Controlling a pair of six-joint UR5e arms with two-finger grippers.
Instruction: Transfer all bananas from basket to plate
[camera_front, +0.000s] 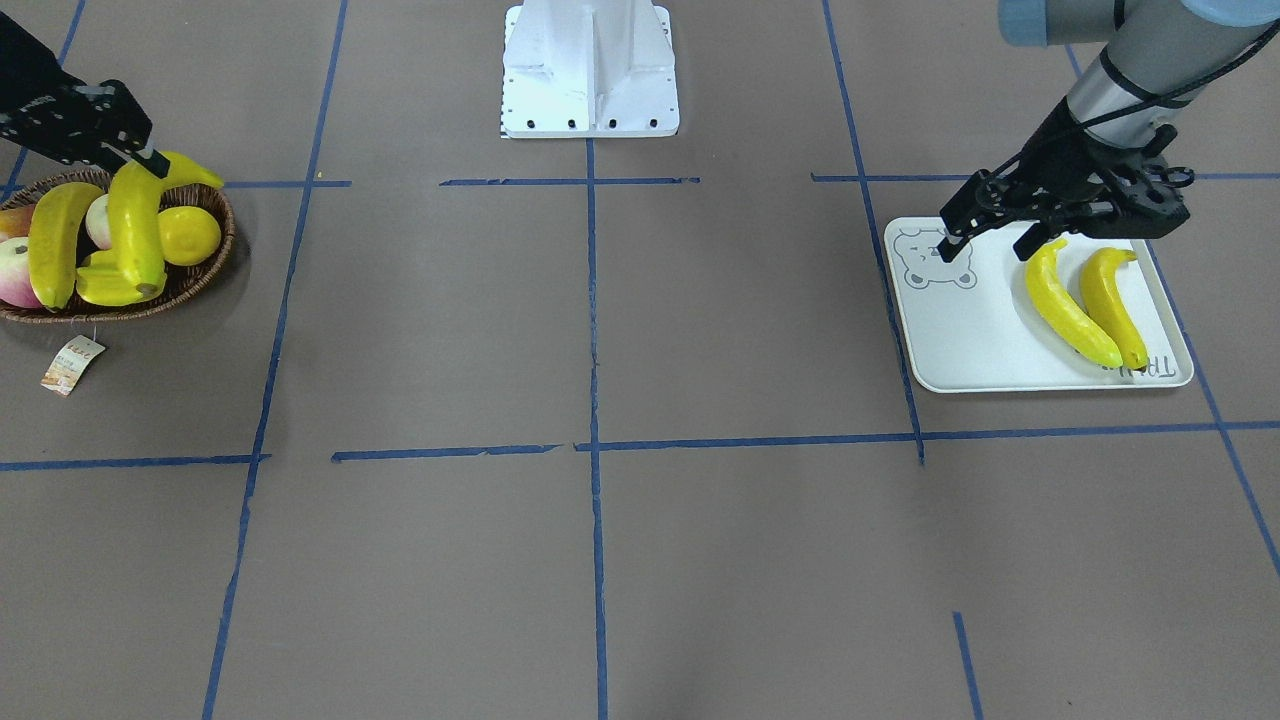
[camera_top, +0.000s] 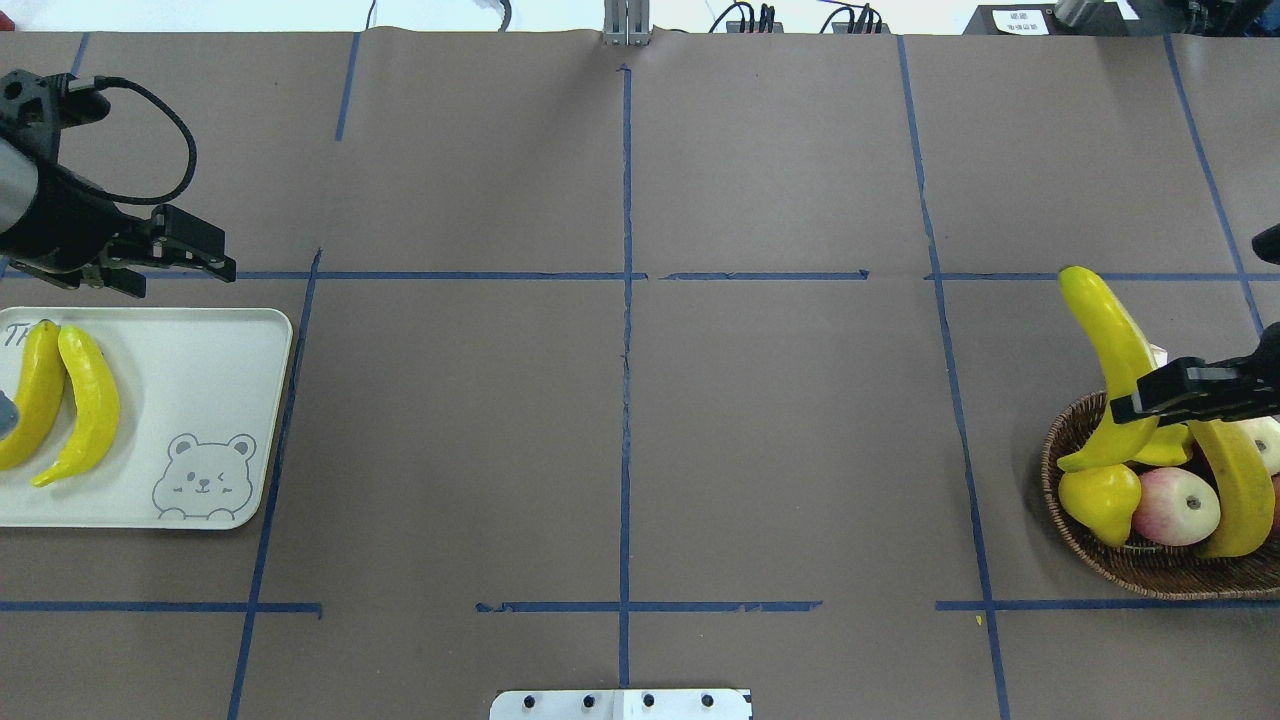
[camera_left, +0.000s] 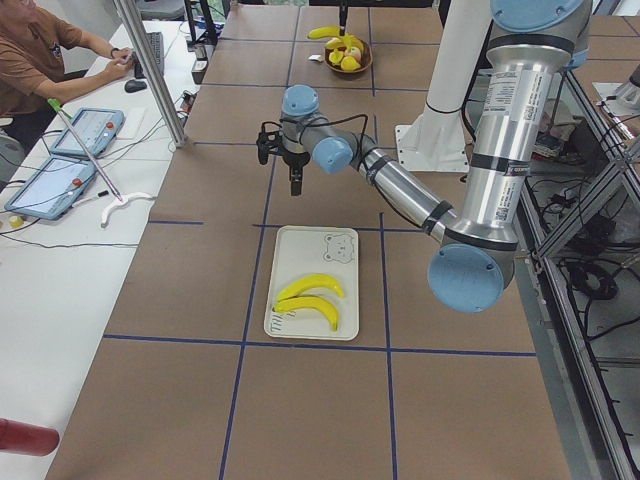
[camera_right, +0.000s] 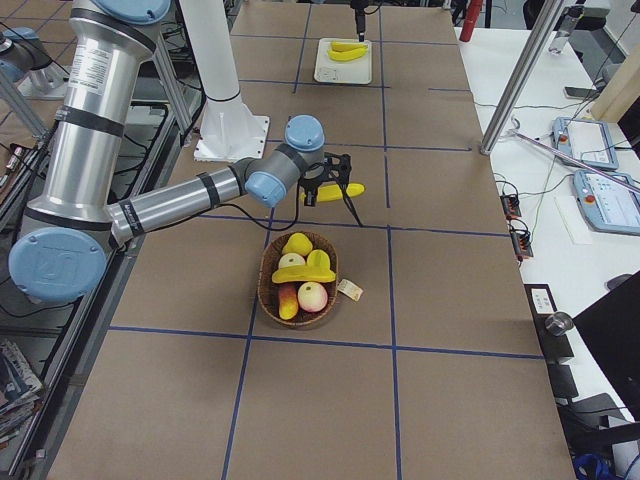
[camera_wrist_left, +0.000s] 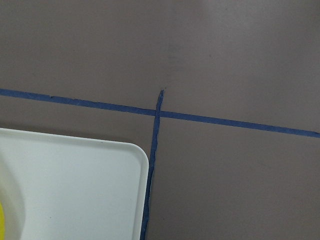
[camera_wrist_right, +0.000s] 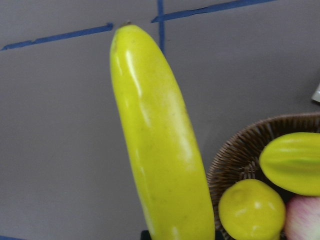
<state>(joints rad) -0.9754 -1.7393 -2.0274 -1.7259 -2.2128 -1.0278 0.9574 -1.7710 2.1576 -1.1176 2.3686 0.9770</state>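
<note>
Two right gripper (camera_top: 1140, 400) fingers are clamped across a banana (camera_top: 1100, 335) near one end. The grip is off-centre, so most of the length sticks out past the fingers, tilted, with the far end beyond the rim. Judging by that, it's mid-lift and nearly clear of the other fruit. Directly under the fingers is the basket (camera_top: 1130, 565). One more banana (camera_top: 1235, 490) lies in it just beside the fingers, packed in with a lemon (camera_top: 1100, 500), an apple (camera_top: 1175, 505) and a starfruit (camera_wrist_right: 292, 162). The plate (camera_top: 200, 370) is well apart from those fingers, at the table's other end. The left gripper (camera_front: 990, 240) hangs over its edge with fingers spread and nothing between them. Two bananas (camera_top: 90, 400) lie side by side just beyond its fingertips, pushed toward one end, which leaves the bear end bare for more. My read is halfway done: two placed, one in hand, one to go. With basket and plate so far apart, the next move probably needs a hand-off near mid-table, hence the left staying released. Risk: the off-centre grip could let the banana pivot in transit.
</note>
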